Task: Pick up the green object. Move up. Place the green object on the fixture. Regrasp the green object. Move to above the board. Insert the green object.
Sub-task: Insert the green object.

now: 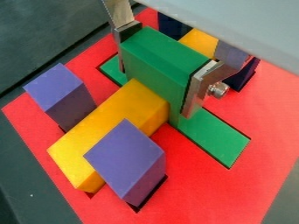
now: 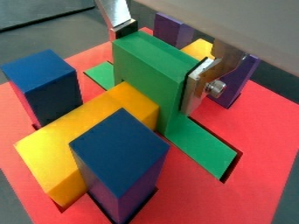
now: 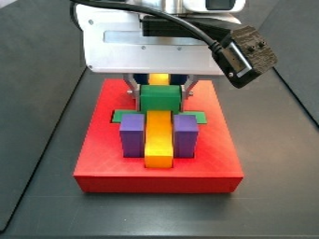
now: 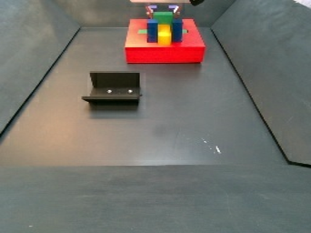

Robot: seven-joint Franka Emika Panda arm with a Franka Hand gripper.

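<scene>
In both wrist views the hand (image 1: 158, 74) is clamped on the raised centre of the green object (image 1: 176, 83), whose flat arms lie in a recessed slot of the board (image 1: 222, 192), just beside the yellow bar (image 1: 117, 131). Judging from this, pickup, fixture stop and regrasp are done, and the insertion looks nearly complete; only release seems left. A side view shows what the wrist cameras miss: the fixture (image 4: 113, 88) stands bare on the tabletop (image 4: 158, 136), well apart at about 7 o'clock from the board (image 4: 165, 50). The purple block (image 3: 130, 133) shows best in a wrist view.
</scene>
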